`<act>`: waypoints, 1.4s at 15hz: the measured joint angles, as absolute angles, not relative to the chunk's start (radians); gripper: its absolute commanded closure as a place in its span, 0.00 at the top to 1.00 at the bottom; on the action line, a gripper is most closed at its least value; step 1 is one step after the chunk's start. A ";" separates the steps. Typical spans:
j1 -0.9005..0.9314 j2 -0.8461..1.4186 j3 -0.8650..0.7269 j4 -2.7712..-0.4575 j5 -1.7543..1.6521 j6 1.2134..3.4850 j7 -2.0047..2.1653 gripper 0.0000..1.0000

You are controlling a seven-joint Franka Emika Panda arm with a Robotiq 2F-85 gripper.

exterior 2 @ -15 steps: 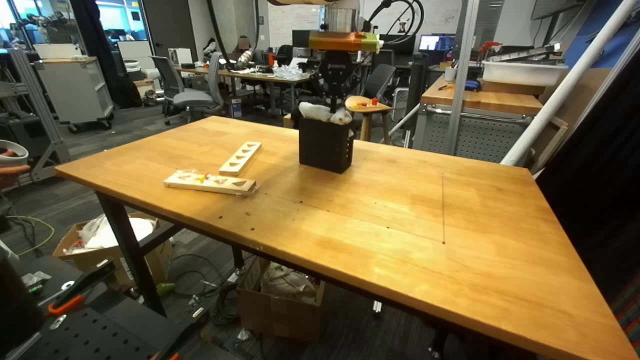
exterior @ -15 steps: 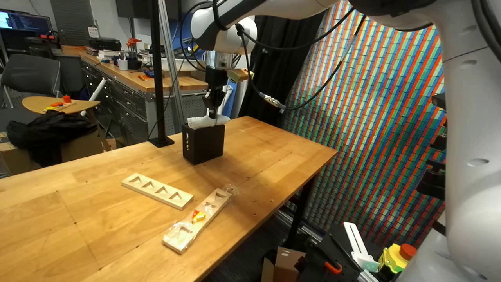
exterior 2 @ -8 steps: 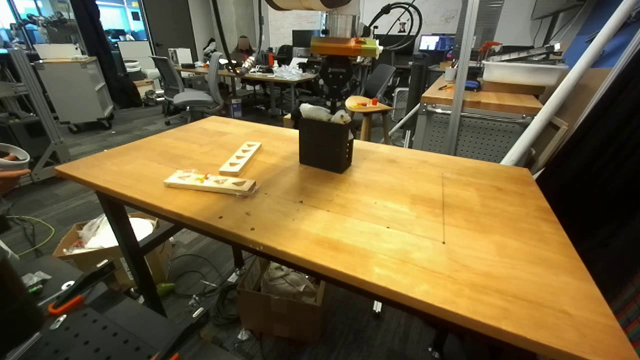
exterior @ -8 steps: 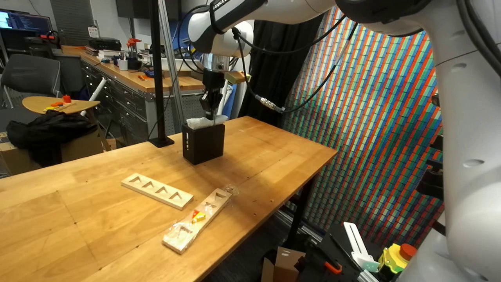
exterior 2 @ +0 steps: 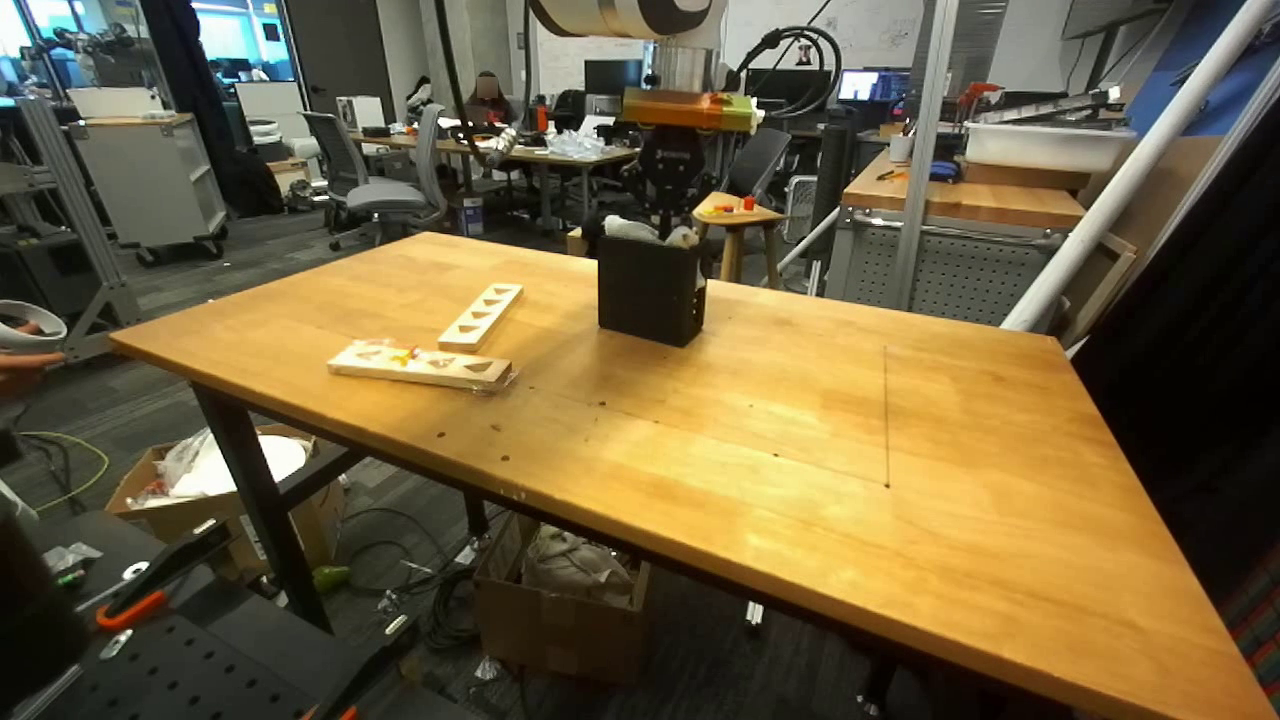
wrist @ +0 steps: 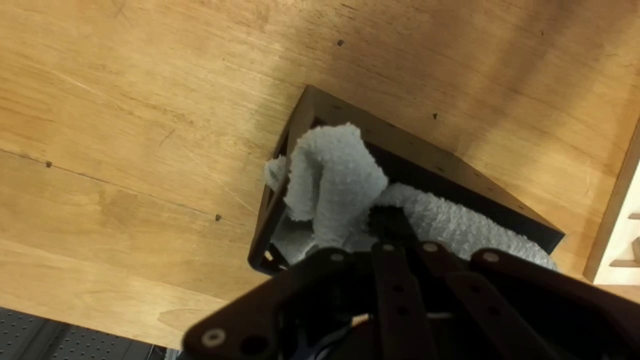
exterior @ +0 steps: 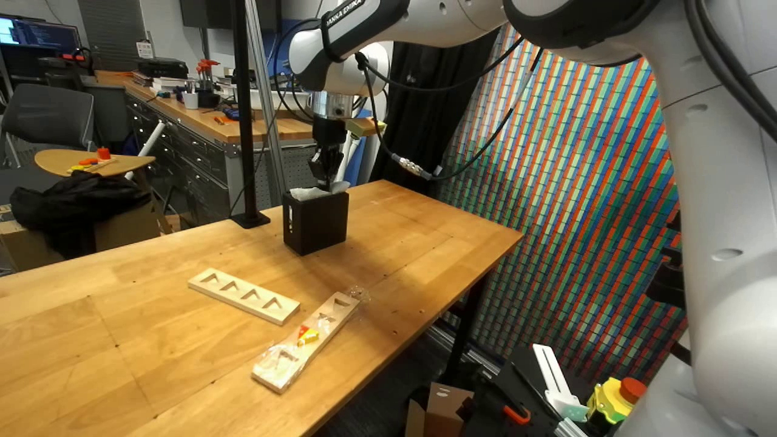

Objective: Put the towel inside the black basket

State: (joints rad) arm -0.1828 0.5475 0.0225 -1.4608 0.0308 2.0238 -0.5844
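The gripper (wrist: 392, 222) points down with its fingers pressed together, clenching the middle of the white towel (wrist: 345, 185) at the mouth of the black basket (exterior: 315, 224). In the wrist view a fold of the towel runs from the grip toward eleven o'clock and a longer roll toward four; its long axis follows the basket's, ten to four. Folds stand above the rim, and a tuft pokes through a slot in the end wall, at ten. The basket stands upright on a wooden table (exterior: 388, 261) with dark spots. Around it in an exterior view, a pale board (exterior: 240, 296) lies between seven and eight, a plastic-wrapped board (exterior: 297, 353) bearing red and yellow pieces (exterior: 308, 337) at six, a drawered workbench (exterior: 188, 161) toward ten, and a multicoloured wall (exterior: 546, 200) at three. In an exterior view, a cardboard box (exterior 2: 560, 635) holding beige cloth (exterior 2: 575, 568) sits below the table toward six, a white bin (exterior 2: 1048, 148) toward two.
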 measured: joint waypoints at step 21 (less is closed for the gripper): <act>-0.182 0.743 0.044 -1.241 0.031 1.807 -0.620 0.00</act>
State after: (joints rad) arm -0.1822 0.7425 0.0439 -1.2412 0.0307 1.8070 -0.6195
